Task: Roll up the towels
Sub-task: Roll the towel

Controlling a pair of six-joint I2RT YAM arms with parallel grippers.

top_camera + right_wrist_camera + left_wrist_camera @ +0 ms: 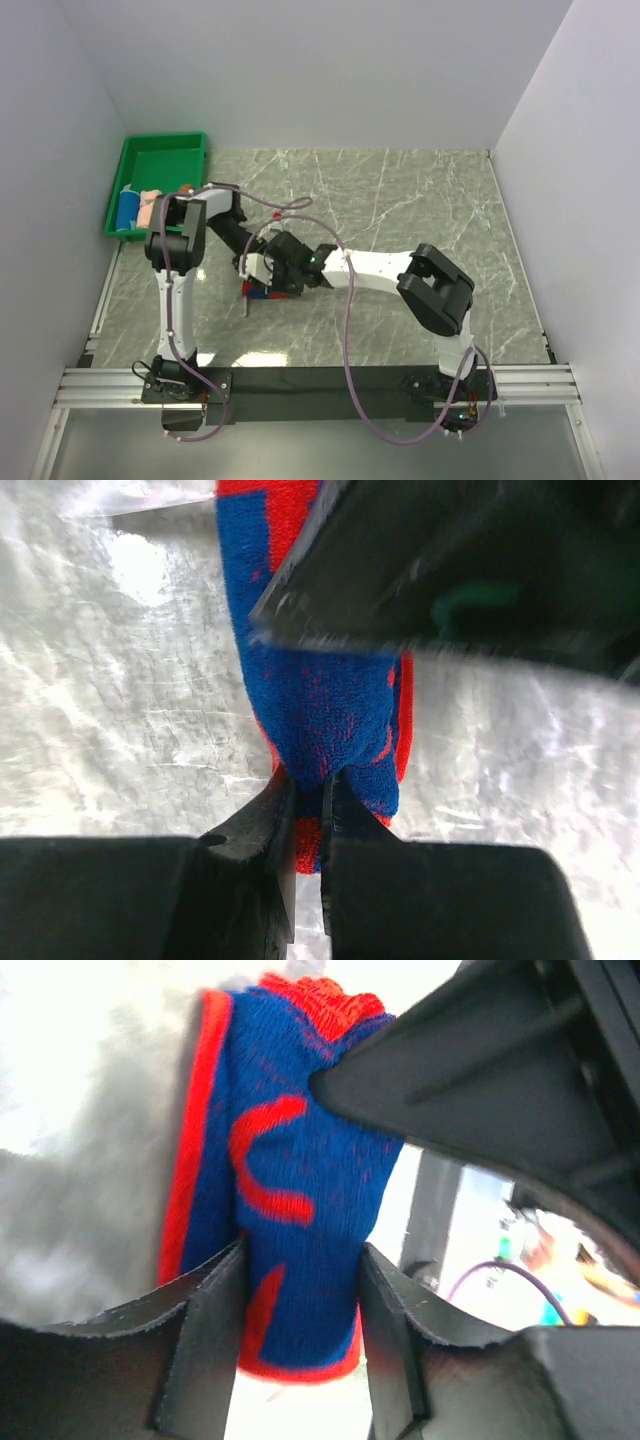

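Loads of grey marbled table (430,200) to start with, boxed in by white walls. Then got a green tray (160,150) parked at the far left corner, with a blue rolled towel (127,208) and a pale pink one (150,207) side by side at its near end. Next size down: left arm (175,290) and right arm (380,268), both stretched toward the middle-left of the table and meeting over the red-and-blue towel (258,291). Looks bunched into a thick roll or fold in the wrist views, can't say which. Left claw (300,1300) hugging it at about medium width, with a finger pressed against each side. Right claw (308,800) pinched almost closed on a small bit of that same towel's end, with marble right behind it.
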